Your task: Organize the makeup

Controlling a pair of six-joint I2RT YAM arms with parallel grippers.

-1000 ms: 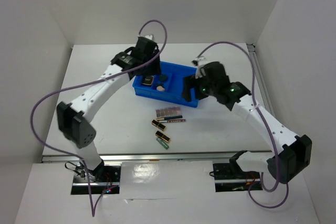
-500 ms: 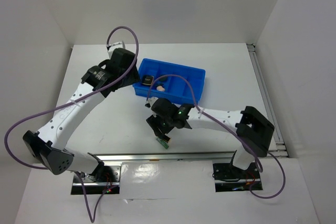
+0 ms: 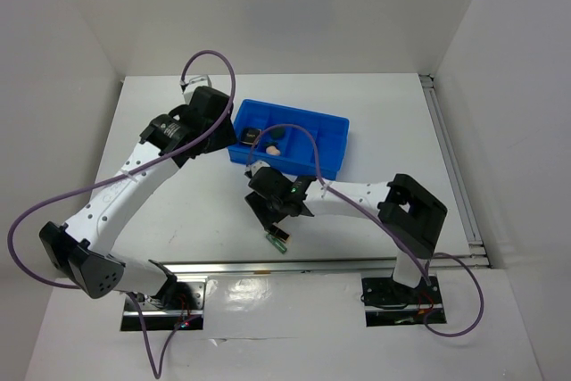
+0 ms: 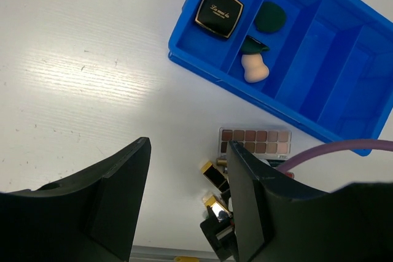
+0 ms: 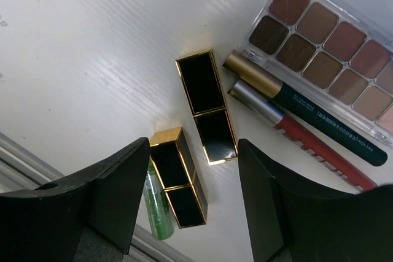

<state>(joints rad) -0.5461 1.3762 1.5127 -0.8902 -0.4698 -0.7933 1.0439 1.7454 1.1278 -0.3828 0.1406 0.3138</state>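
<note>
In the blue divided tray (image 3: 294, 111) lie the black square compact (image 4: 218, 12), the dark green round piece (image 4: 270, 16) and the peach sponge (image 4: 254, 69). In front of the tray, on the table, lie the pinkish palette (image 5: 331, 41), two thin pencils (image 5: 307, 115) and two black-gold cases (image 5: 206, 107) (image 5: 178, 176). My right gripper (image 5: 193, 148) is open and empty, low over the two cases, its fingers on either side of them. My left gripper (image 4: 187, 151) is open and empty, high above the table left of the tray (image 4: 319, 47).
A small green tube (image 5: 156, 210) lies beside the nearer case, close to the table's front edge (image 3: 285, 262). The tray's right compartments (image 4: 344, 65) hold nothing. A purple cable (image 4: 331, 150) crosses near the palette. White walls stand on three sides.
My right arm swung from the tray's right end down to the loose makeup in front of it. My left gripper drew back from over the tray to its left side.
</note>
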